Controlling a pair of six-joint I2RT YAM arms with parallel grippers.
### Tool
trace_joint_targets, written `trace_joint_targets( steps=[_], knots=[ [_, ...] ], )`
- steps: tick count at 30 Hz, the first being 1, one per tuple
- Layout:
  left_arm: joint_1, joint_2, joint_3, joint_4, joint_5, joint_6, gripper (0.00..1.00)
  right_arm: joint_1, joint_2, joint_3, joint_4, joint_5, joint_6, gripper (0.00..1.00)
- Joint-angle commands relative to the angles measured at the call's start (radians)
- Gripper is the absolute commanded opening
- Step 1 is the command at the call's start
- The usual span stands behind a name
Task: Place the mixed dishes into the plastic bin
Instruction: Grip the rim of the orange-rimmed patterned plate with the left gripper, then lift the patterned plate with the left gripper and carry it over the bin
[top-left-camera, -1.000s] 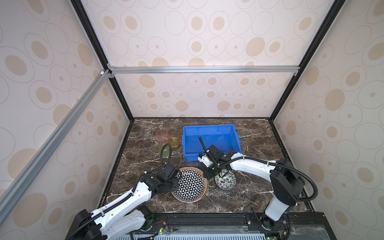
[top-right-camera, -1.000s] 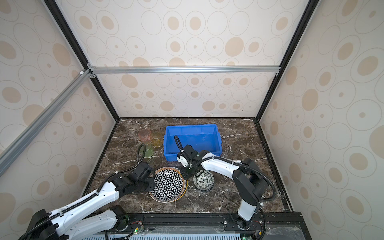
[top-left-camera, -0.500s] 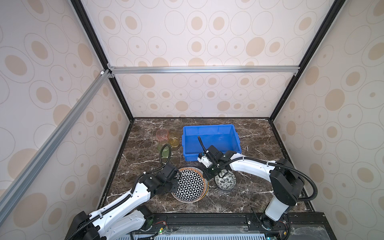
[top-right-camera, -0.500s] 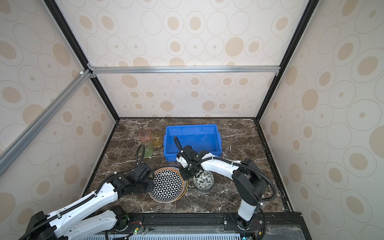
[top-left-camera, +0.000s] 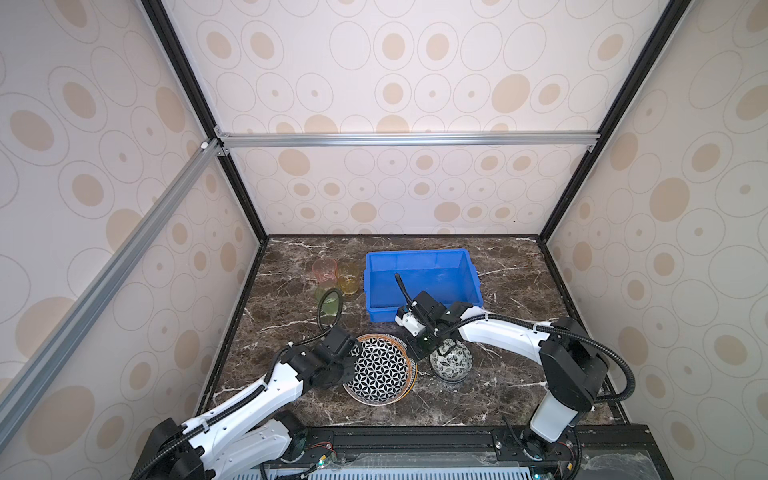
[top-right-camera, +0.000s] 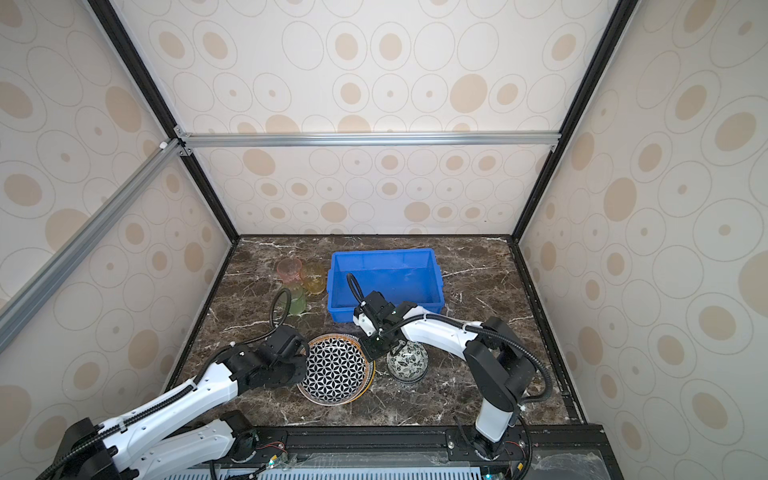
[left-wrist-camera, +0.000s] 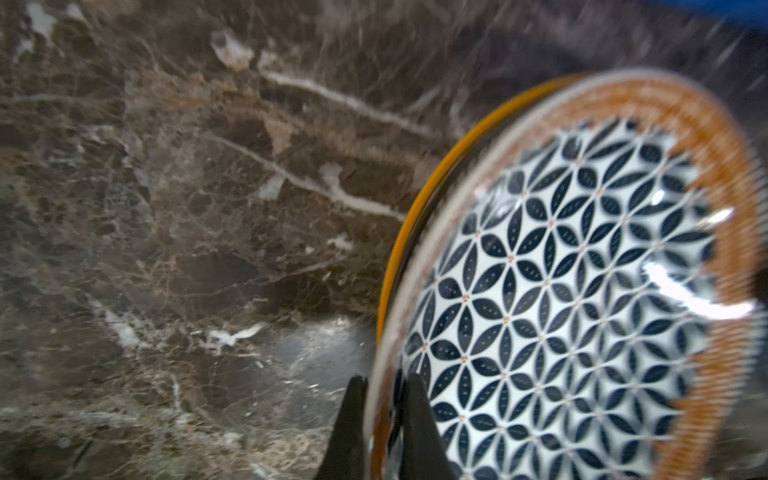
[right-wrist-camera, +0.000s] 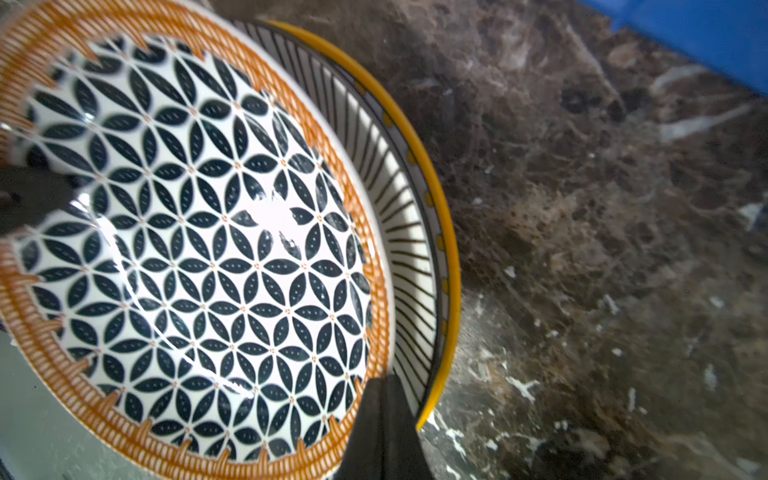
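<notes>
Reaching in low from the lower left of a top view, the left arm sets its left gripper (top-left-camera: 354, 365) against the left edge of the glossy geometric plate (top-left-camera: 380, 370), lower middle on the veined marble tabletop (top-left-camera: 478, 399). The right gripper (top-left-camera: 415, 353) meets the plate's right edge, beside a round floral bowl (top-left-camera: 451, 360). The blue plastic bin (top-left-camera: 419, 254) sits behind them.

In the left wrist view, black fingers (left-wrist-camera: 415, 415) pinch the plate's orange woven-look rim.

In the right wrist view, the right gripper is clamped on that rim, above a striped, yellow-rimmed plate (right-wrist-camera: 451, 249).
</notes>
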Motion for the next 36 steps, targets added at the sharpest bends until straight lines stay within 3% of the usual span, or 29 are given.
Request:
trace_joint_targets(
  steps=[1, 21, 27, 36],
  knots=[
    [-0.018, 0.023, -0.008, -0.056, -0.034, 0.024, 0.0, 0.026, 0.025, 0.017, 0.008, -0.043, -0.008, 0.05],
    [-0.008, -0.009, 0.041, -0.161, -0.126, 0.015, 0.0, 0.026, -0.065, 0.061, -0.008, 0.0, -0.012, 0.08],
    [-0.006, -0.049, 0.081, -0.194, -0.152, 0.016, 0.0, 0.027, -0.149, 0.067, -0.024, 0.064, -0.014, 0.22],
    [-0.006, -0.086, 0.178, -0.245, -0.173, 0.04, 0.0, 0.027, -0.263, 0.077, -0.037, 0.183, -0.035, 0.53]
  ],
)
